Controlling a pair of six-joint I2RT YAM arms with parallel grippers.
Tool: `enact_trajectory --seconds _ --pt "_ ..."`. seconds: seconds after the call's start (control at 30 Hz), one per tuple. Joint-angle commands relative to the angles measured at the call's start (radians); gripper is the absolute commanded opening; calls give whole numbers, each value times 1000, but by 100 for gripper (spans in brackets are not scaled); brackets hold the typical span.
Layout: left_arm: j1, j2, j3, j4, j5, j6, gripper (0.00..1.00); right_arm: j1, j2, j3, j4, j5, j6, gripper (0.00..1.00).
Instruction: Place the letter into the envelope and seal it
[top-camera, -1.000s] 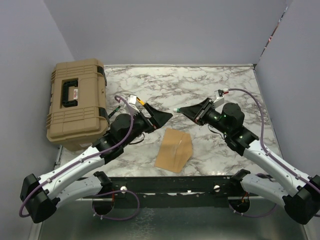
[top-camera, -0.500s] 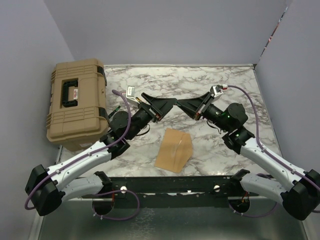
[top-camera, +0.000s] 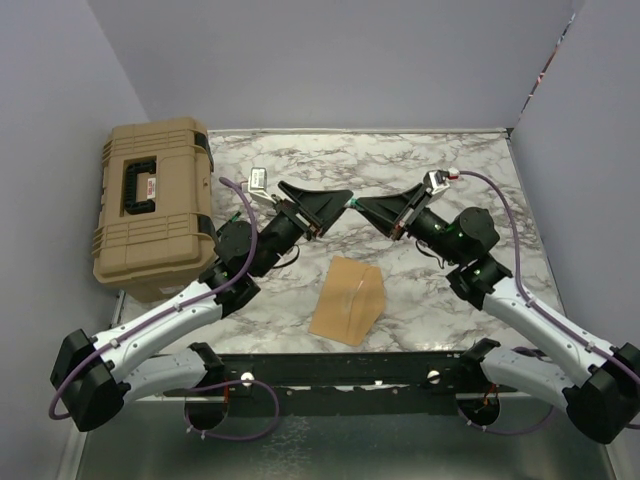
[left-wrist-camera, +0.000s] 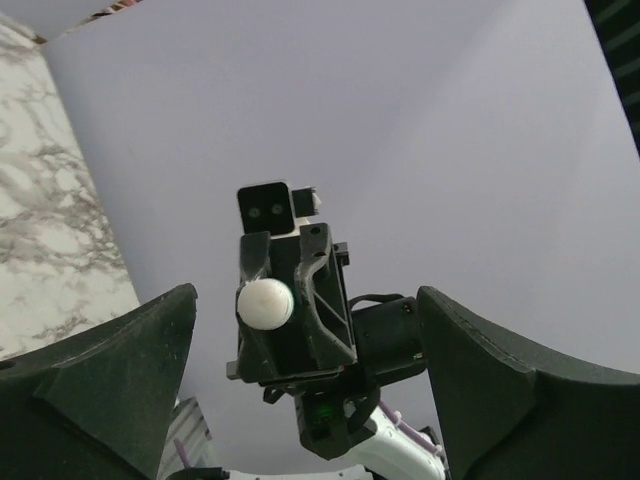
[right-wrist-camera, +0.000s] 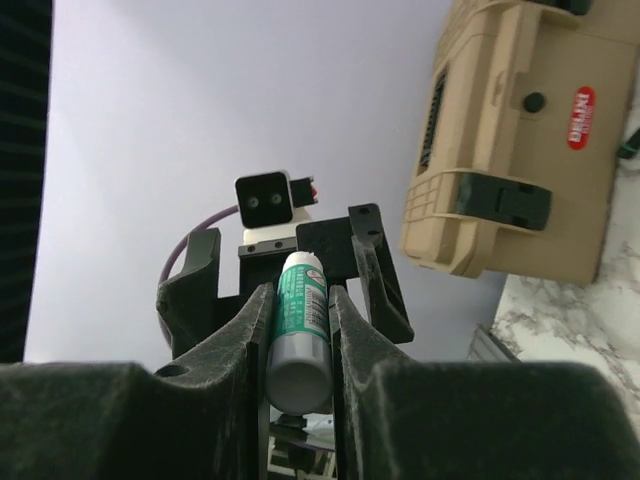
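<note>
envelope (top-camera: 347, 300) | tan kraft paper | flat, skewed | table (top-camera: 450, 170) front edge, centre

White arm shells (top-camera: 150, 335), black joints (top-camera: 465, 232), purple cables (top-camera: 515, 235) looping to small wrist cameras (top-camera: 258, 179).

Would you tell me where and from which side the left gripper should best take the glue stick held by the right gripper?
Probably the white-capped end of the glue stick, which juts past the right gripper. Come head-on from the left gripper, along the tube's axis: it points at that open gripper, leaving only this end free.
</note>
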Motion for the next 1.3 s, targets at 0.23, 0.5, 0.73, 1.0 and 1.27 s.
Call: enact_trajectory --seconds 0.23,0.5,0.73,1.0,1.27 --pt "3 -187 -155 -379 -180 88 97 -180 -94 -222 -409 241 167 1" --pt "4 -142 -215 -477 -88 169 97 -397 183 -427 -7 16 224 0" --pt "16 -67 -238 -463 -33 218 97 -436 428 -420 163 -34 247 1" --pt "34 10 -225 -461 -5 265 97 -446 489 -393 59 41 231 12" --pt "52 46 -229 -471 8 270 96 -450 546 -371 22 36 224 28"
